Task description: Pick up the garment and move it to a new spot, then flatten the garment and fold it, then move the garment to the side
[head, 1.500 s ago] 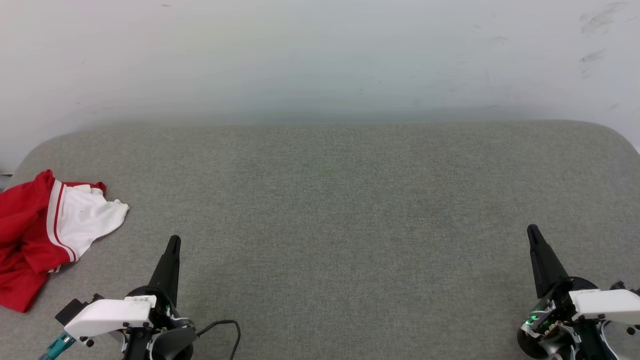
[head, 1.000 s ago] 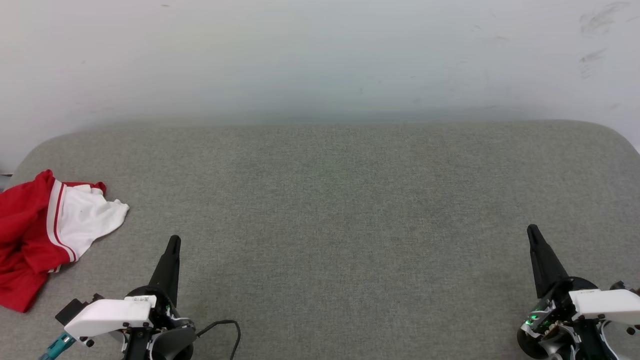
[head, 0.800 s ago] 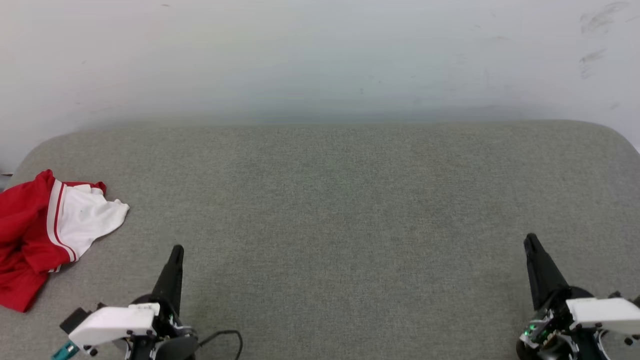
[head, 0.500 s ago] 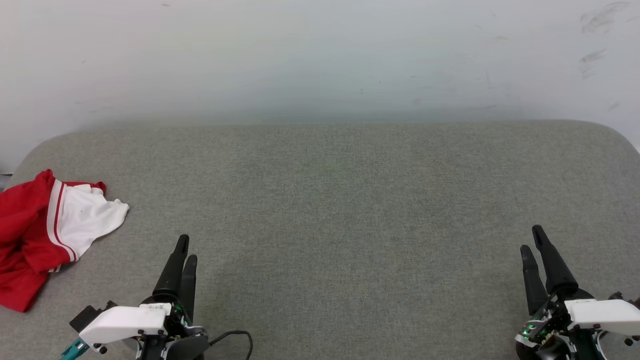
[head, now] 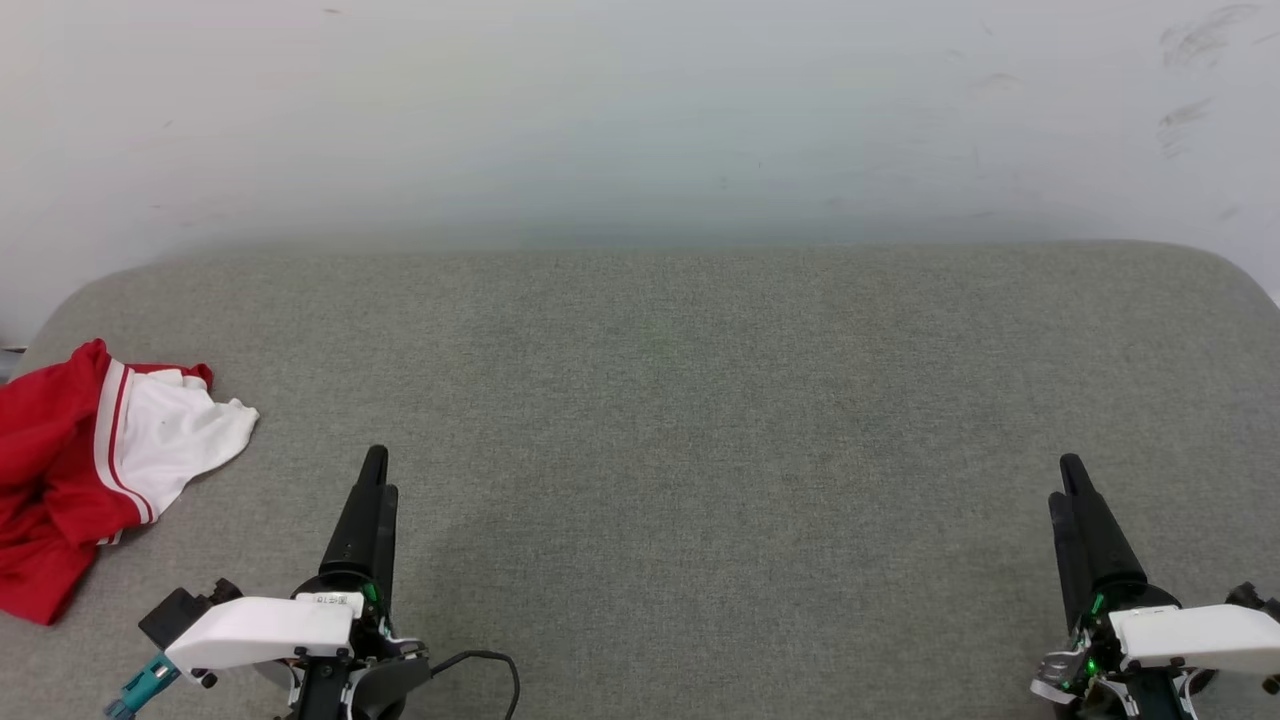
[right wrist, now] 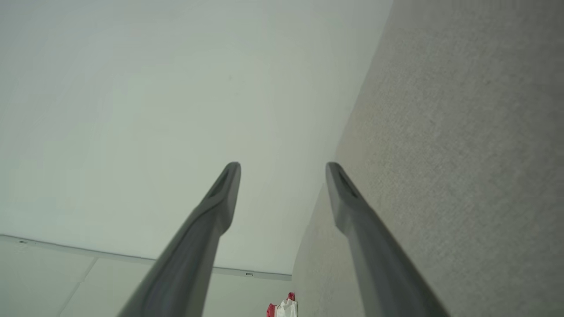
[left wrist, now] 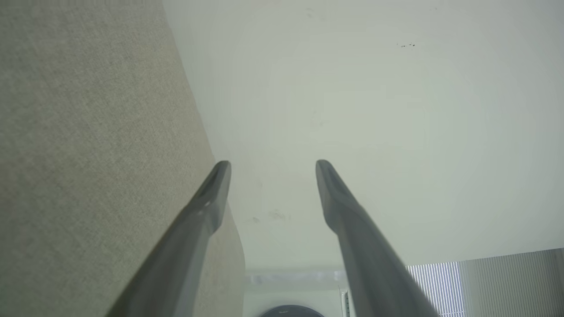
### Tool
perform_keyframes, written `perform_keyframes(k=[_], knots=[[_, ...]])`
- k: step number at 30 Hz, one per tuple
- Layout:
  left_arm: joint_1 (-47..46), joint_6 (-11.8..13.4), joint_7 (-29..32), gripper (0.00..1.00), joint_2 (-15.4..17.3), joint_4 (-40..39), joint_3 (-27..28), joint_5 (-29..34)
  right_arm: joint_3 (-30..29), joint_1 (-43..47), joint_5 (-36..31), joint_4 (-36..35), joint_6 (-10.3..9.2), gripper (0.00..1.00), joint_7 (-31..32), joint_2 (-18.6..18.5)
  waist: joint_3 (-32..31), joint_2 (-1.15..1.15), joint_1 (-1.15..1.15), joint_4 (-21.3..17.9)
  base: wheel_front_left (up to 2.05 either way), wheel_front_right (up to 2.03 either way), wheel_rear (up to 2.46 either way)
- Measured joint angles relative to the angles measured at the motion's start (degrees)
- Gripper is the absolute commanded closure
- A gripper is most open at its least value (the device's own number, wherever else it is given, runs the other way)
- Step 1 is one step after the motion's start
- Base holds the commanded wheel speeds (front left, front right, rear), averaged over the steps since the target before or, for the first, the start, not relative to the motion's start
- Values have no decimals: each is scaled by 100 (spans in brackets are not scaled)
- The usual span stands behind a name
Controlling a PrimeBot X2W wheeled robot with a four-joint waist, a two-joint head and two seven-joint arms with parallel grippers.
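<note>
Count: one garment (head: 70, 480), one bench (head: 700, 400), two grippers with two dark fingers each, one black cable (head: 495, 665), one wall (head: 640, 120).
Garment, look: red cloth lying crumpled in a loose heap, with one white short sleeve spread out on top; a red-and-white striped band runs where the sleeve meets the red body. Any lettering is hidden in the folds.
Garment, place: it lies at the far left edge of the bench, about halfway back, with the white sleeve pointing in toward the bench's middle. In the right wrist view it is a small red-and-white patch at the far end of the bench.
Bench: one wide grey woven surface with rounded back corners, set against the wall.
Left gripper (head: 381, 478): it sits over the near left part of the bench, fingers pointing toward the wall. In its wrist view the two fingers (left wrist: 211, 198) stand spread wide, with nothing between them.
Right gripper (head: 1063, 482): it sits over the near right corner of the bench, well apart from the garment. Its fingers (right wrist: 220, 198) are also spread wide and hold nothing.
Cable: it loops on the bench's near edge, just beside the left gripper's base.
Wall: pale and plain, rising behind the bench, with a few grey scuffs above the bench's right end.
</note>
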Motion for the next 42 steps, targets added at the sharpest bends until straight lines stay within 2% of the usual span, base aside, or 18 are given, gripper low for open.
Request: perform_keyframes(k=[5, 14, 22, 28, 42], knots=[[0, 0, -120, 0, 0, -152, 25, 371, -62, 27, -687, -120, 0, 0, -115, 0, -2, 0, 0, 0, 0, 0, 0], [0, 0, -309, 0, 1, -300, -62, 1790, -124, 61, -2269, -354, 0, 0, -303, 18, -2, 0, 0, 10, 0, 0, 0], [0, 0, -458, 0, 2, -419, -116, 2748, -153, 162, -3494, -554, 1, 0, -461, 46, -4, 0, 0, 17, 0, 0, 0], [1, 1, -576, 0, 2, -502, -119, 3470, -181, 188, -4178, -668, 1, 0, -510, 59, -4, 0, 0, 24, 0, 0, 0], [52, 89, -797, 0, 3, -567, -218, 4874, -221, 305, -5327, -1006, 1, 0, -532, 63, -1, 0, 0, 30, 0, 0, 0]])
